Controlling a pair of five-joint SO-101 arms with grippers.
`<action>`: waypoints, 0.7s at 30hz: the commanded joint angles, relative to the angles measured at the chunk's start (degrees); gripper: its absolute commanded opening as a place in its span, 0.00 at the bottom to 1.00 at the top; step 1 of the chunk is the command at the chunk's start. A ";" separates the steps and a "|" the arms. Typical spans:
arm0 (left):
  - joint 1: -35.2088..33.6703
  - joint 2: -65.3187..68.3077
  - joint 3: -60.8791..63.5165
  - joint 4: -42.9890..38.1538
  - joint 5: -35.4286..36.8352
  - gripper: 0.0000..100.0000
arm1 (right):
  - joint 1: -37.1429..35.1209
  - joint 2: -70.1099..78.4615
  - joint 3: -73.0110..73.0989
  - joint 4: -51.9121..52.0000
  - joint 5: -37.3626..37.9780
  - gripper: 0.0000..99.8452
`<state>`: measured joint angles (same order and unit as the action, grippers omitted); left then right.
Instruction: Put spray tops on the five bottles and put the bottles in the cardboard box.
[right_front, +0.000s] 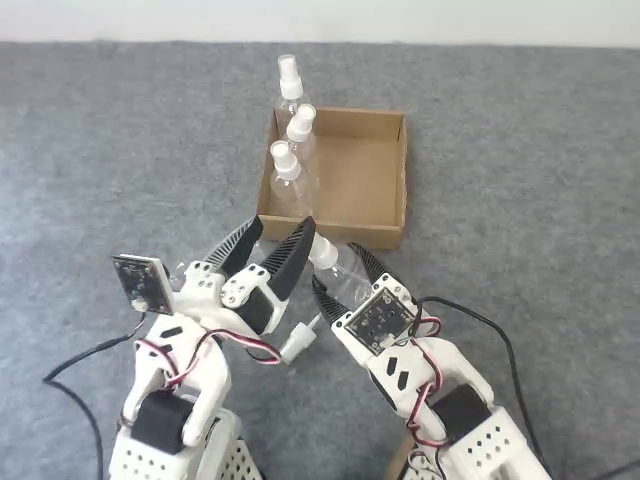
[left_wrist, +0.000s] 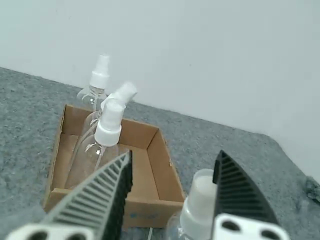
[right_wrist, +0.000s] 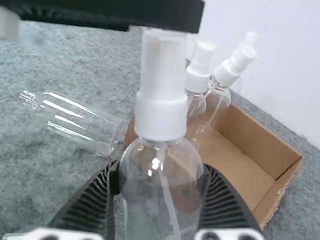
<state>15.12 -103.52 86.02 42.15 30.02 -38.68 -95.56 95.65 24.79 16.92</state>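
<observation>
The cardboard box (right_front: 385, 180) lies in the middle of the grey carpet. Two clear bottles with white spray tops (right_front: 286, 170) (right_front: 300, 128) lean inside it along one wall, and a third (right_front: 290, 82) stands at its far corner. My right gripper (right_front: 343, 278) is shut on a fourth bottle (right_wrist: 160, 175) with a spray top (left_wrist: 199, 202), held upright just in front of the box. My left gripper (right_front: 283, 222) hangs open beside and above that top, touching nothing. A capless bottle (right_wrist: 75, 122) lies on its side on the carpet. A loose spray top (right_front: 298, 340) lies between the arms.
The box (left_wrist: 150, 145) has bare floor on the side away from the bottles. A black cable (right_front: 80, 365) runs over the carpet by the left arm's base. A white wall (left_wrist: 200, 50) stands behind the box.
</observation>
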 joint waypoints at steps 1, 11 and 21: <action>0.53 -0.97 -3.30 4.04 -0.62 0.25 | -0.31 -1.89 0.97 -1.01 0.88 0.06; 0.44 -1.05 -4.26 3.96 -0.35 0.25 | -0.40 -1.89 1.14 -1.01 0.88 0.06; -0.70 -1.05 -4.97 3.87 3.52 0.25 | -0.40 -1.89 1.14 -1.01 0.88 0.06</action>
<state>15.21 -103.52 83.65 45.85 32.75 -38.86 -95.65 95.65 24.79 17.01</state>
